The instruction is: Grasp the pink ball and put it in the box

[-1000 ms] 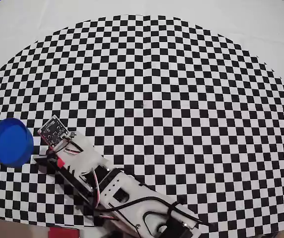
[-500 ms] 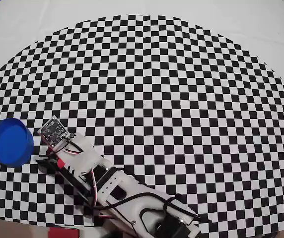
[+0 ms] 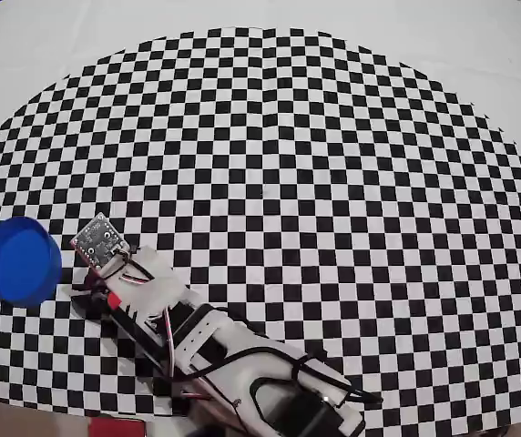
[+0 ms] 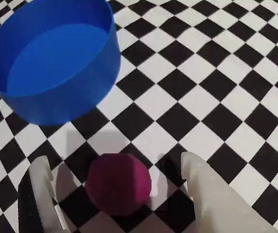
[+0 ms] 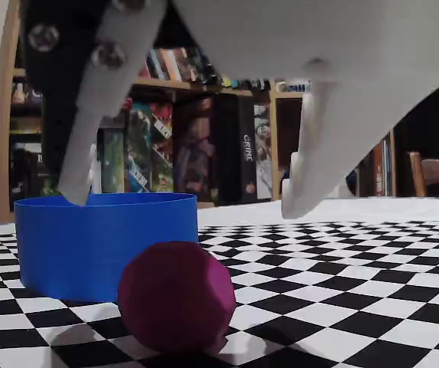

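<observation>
While the small magenta-pink ball (image 4: 118, 183) rests on the checkered tabletop (image 4: 217, 77) near the round blue plastic box (image 4: 54, 58), it is still untouched, below the open jaws.

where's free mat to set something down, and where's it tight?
Free: the checkered mat above and right of the arm in the overhead view, bare to its curved edge. Tight: lower left, where the open gripper hovers above the pink ball just short of the box.

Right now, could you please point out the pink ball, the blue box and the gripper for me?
pink ball (image 4: 118, 183), wrist view, middle of its top surface.
blue box (image 4: 66, 99), wrist view, outer wall.
gripper (image 4: 117, 172), wrist view, midway between the open fingertips.
</observation>
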`<state>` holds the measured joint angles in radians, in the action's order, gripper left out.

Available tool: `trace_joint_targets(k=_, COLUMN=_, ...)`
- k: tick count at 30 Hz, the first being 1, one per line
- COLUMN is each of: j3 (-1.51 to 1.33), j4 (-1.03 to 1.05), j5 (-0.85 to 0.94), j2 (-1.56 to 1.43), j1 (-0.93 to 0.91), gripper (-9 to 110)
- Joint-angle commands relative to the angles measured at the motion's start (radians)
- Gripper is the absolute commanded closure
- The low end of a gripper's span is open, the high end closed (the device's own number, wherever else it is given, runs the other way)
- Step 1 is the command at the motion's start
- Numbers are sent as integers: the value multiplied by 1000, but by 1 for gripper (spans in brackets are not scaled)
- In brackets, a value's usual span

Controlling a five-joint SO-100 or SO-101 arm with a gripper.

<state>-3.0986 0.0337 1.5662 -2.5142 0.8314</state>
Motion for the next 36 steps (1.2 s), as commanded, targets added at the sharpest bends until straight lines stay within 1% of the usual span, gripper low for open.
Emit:
trace_joint_targets(k=1, j3=-6, j4=-20, j5=3, j2=12, j1=-9, gripper=71)
trace_joint_targets(k=8, j3=-3, j4=-80, j5=3, j2=74, j1=-11, gripper=71)
trace_joint_targets(k=23, j3=86, j4=-81, j5=3, j2=206, j1=-15, gripper=71)
trace_joint_targets(k=36, j3=130, j4=-77, j5=3, j2=258, j1=-15, gripper=70)
